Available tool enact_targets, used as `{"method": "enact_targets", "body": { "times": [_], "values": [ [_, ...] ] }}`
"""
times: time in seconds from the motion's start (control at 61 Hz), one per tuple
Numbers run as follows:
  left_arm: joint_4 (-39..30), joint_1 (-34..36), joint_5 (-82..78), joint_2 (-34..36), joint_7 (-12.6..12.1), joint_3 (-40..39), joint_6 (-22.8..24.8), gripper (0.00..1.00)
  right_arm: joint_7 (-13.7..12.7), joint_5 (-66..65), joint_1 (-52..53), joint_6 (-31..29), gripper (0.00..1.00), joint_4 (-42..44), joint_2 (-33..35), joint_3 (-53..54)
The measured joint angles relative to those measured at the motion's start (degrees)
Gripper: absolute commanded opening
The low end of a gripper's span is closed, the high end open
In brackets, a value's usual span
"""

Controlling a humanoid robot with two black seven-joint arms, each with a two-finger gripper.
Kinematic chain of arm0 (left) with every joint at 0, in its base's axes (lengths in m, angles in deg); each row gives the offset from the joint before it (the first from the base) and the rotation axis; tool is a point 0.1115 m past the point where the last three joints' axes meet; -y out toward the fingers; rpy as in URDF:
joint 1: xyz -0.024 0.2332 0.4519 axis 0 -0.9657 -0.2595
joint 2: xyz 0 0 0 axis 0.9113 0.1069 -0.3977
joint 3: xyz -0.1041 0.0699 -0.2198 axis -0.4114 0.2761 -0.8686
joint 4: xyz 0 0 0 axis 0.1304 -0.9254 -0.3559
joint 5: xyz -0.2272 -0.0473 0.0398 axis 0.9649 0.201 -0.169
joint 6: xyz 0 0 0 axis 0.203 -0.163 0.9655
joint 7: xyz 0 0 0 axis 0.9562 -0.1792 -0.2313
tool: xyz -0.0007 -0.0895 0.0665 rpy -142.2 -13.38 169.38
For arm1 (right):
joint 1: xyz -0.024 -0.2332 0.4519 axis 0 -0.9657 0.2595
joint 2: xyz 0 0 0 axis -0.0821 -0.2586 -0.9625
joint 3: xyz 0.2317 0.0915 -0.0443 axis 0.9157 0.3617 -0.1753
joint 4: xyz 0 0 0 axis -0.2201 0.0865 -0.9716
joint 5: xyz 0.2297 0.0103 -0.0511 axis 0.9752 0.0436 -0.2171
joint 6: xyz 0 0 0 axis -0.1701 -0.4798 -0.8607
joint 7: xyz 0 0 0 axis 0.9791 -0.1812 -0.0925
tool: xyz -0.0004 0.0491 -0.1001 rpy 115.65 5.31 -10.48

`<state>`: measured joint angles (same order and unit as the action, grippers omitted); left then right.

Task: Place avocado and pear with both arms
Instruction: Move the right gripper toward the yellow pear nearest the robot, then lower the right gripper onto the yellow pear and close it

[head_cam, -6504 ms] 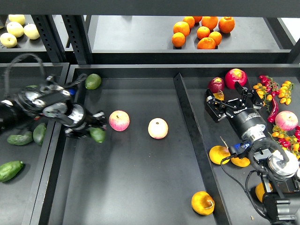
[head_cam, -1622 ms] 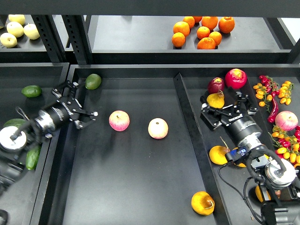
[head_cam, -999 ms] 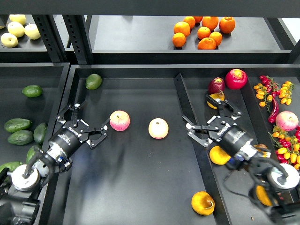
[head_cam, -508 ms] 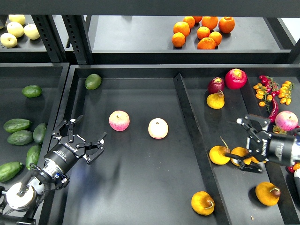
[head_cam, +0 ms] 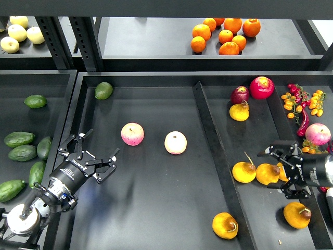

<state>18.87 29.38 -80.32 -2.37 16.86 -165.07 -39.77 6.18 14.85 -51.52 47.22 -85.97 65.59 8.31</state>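
An avocado [head_cam: 35, 101] lies alone at the back of the left tray, with several more avocados [head_cam: 20, 139] nearer the front. A pear [head_cam: 239, 111] lies in the right tray beside a dark red fruit [head_cam: 240, 94]. My left gripper [head_cam: 89, 154] is open and empty, low over the left edge of the middle tray, close to the avocados. My right gripper [head_cam: 279, 170] is open over the right tray, its fingers close beside another pear [head_cam: 267, 173]; I cannot tell whether they touch.
Two pink-and-yellow apples [head_cam: 132, 134] [head_cam: 175, 142] and a lighter green fruit [head_cam: 103, 90] lie in the middle tray, with a pear [head_cam: 225, 225] at its front right. More pears [head_cam: 243, 172] [head_cam: 297, 214], red fruits [head_cam: 261, 87] and peppers [head_cam: 299, 104] fill the right tray. Oranges [head_cam: 223, 34] sit on the shelf.
Both arms have drawn back toward me with open, empty grippers. An avocado now lies at the right edge of the left tray and a pear beside the dark red fruit.
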Motion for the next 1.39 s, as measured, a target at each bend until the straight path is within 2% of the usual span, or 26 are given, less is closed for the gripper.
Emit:
{"method": "enact_targets", "body": {
  "times": [0.36, 1.016, 1.392],
  "values": [
    [-0.2, -0.4, 0.0, 0.0, 0.0, 0.0, 0.0, 0.98, 0.0, -8.2, 2.9, 0.0, 1.0, 2.2, -7.9, -8.2],
    [-0.1, -0.4, 0.1, 0.0, 0.0, 0.0, 0.0, 0.98, 0.0, -9.0, 3.3, 0.0, 0.99, 5.3, -11.0, -15.9],
    [-0.1, -0.6, 0.1, 0.0, 0.0, 0.0, 0.0, 0.99, 0.0, -9.4, 3.2, 0.0, 0.94, 6.3, -13.7, -17.3]
  ]
}}
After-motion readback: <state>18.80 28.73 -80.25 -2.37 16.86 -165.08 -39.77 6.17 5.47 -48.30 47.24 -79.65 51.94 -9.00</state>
